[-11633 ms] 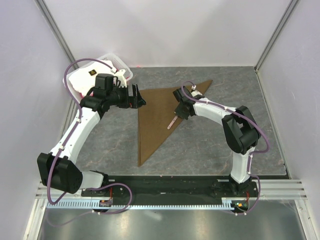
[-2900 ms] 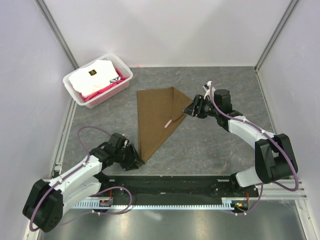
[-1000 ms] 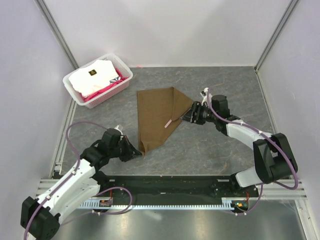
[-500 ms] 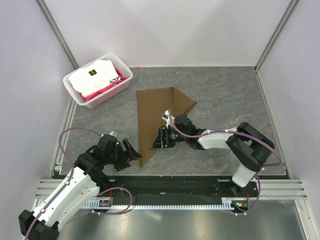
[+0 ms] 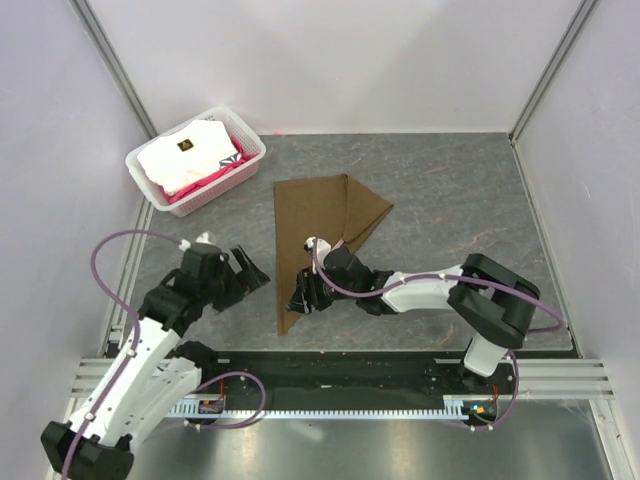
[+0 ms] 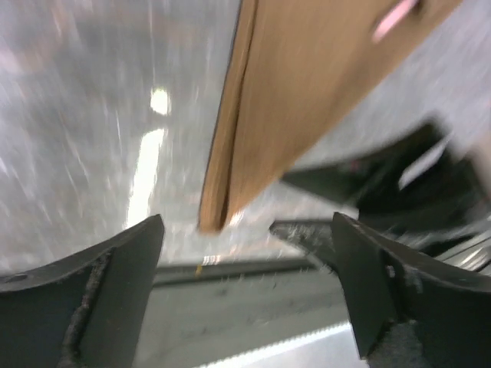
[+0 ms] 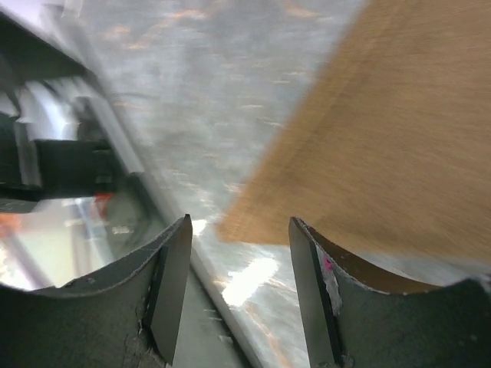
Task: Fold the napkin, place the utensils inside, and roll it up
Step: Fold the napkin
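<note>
While the napkin [image 5: 318,215] lies flat on the grey table [image 5: 450,200] as a long folded triangle, wide end far and narrow tip toward the arm bases, neither gripper has hold of it. The right gripper [image 5: 300,296] is over the narrow near end, with its arm stretched low across the table from the right. In the right wrist view its fingers [image 7: 170,276] are spread, with the napkin [image 7: 383,130] corner showing in the gap; can't tell if the tips touch cloth. The left gripper [image 5: 252,272] is over bare table, near the napkin's left edge but apart from it. In the left wrist view its fingers [image 6: 115,284] are wide apart with nothing between them. The napkin [image 6: 307,100] tip is ahead, with a doubled edge visible along its left side. The utensil [image 6: 395,14] is only a blurred pale pink bit on top of the napkin at the upper edge of the left wrist view. I can't make it out in the top view, where the right arm's wrist covers that area. A white basket [image 5: 215,179] holding a white folded cloth [image 5: 185,155] and something pink sits at the far left corner, well apart from the napkin. Both wrist views are blurred.
</note>
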You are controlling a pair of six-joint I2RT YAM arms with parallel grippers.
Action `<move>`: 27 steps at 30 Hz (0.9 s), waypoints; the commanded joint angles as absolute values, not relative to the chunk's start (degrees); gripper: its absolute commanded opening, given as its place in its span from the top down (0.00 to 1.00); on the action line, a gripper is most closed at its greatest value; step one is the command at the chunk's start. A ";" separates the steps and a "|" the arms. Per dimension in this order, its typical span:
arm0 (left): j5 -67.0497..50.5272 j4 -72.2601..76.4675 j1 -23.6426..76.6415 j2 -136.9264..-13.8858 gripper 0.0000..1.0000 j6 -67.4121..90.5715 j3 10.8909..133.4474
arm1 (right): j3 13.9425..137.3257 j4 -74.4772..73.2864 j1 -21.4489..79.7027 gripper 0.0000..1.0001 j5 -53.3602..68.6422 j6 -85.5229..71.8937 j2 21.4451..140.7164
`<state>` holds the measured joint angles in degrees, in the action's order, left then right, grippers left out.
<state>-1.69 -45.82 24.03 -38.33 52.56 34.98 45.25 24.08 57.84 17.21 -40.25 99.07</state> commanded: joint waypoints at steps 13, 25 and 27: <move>-19.16 -34.10 -10.99 -55.19 0.00 20.74 49.75 | 69.42 -10.53 82.79 0.38 -31.27 -25.57 109.14; -18.90 -30.59 -11.07 -54.58 0.00 20.83 47.02 | 81.21 -24.25 87.45 0.39 -42.89 -27.95 115.57; -18.90 -30.32 -11.07 -54.58 0.00 20.92 46.50 | 81.65 -25.05 87.54 0.41 -42.72 -28.12 116.01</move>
<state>-18.11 -33.39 -10.81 -55.00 23.42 47.35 78.61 -20.91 86.80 -38.57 -27.29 114.45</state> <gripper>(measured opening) 0.996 0.606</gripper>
